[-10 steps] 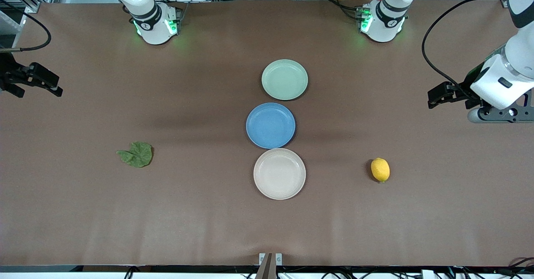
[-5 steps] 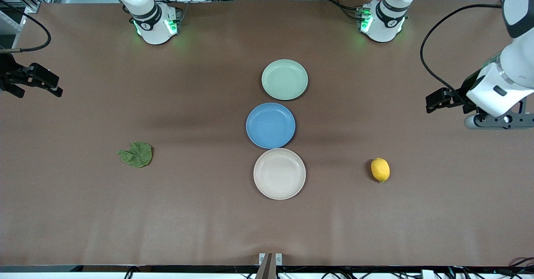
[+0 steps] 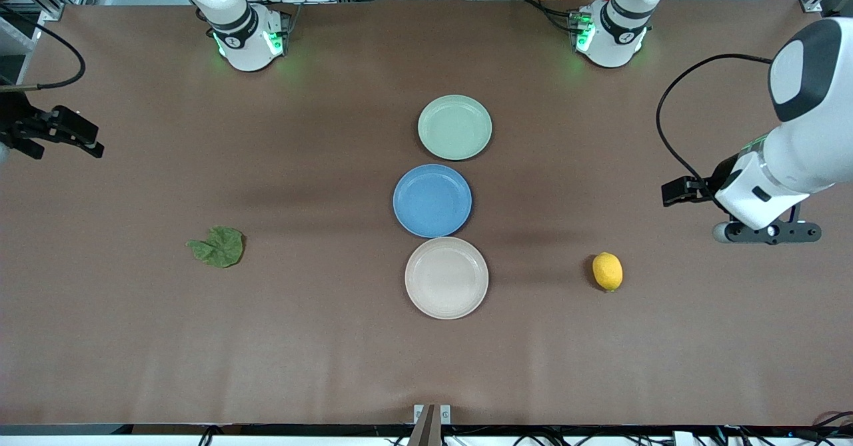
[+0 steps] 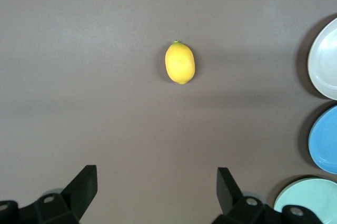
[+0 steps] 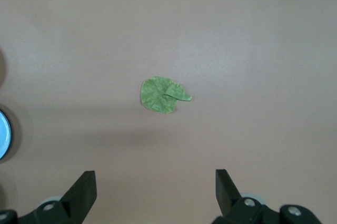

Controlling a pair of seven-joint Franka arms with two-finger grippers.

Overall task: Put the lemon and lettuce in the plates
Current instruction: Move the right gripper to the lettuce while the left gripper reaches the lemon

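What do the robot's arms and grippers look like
Both arms are glossy white with dark joint bands and green lights at their bases. The left gripper and right gripper have black angular fingers. A black cable loops off the left arm's wrist.

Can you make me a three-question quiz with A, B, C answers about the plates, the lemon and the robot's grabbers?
1. Which plate lies nearest the front camera?
A. mint green plate
B. blue plate
C. beige-pink plate

2. How many plates are there?
A. two
B. three
C. four

3. What is the left gripper doing?
A. open, holding nothing
B. shut on the lemon
C. resting in a plate

Answers: 1 C, it shows lowest in the front view. 2 B, mint green plate, blue plate and beige-pink in a row. 3 A, its fingers stand wide apart above the table and the lemon lies untouched.
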